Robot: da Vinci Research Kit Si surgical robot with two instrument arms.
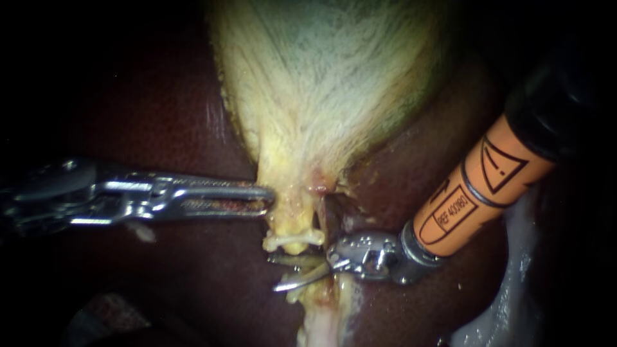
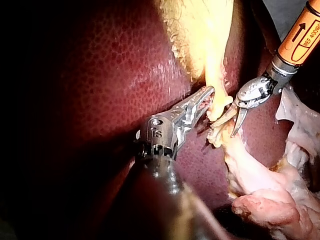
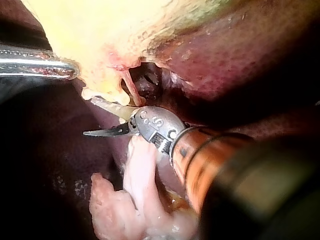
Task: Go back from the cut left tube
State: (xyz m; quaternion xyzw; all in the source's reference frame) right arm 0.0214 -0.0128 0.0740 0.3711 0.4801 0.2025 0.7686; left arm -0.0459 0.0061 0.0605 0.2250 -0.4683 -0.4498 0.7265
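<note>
Nearest the lens is the right instrument (image 1: 272,274), its orange-sleeved shaft coming in from the near right. Its two curved blades stand apart with a narrow gap between them and nothing held. They point left across the space where the cut left tube (image 1: 295,248) has parted. The far stump hangs from the gallbladder's neck with a white clip (image 1: 292,239) across it, just beyond the upper blade. The near stump lies just past the lower blade and runs on as a pale strip of tissue (image 1: 319,321). The left instrument (image 1: 267,199) reaches in from the left with its jaws lying together, the tip touching the left edge of the neck. The yellowish gallbladder (image 1: 334,77) fans out on the far side over the dark red liver (image 1: 160,115).
</note>
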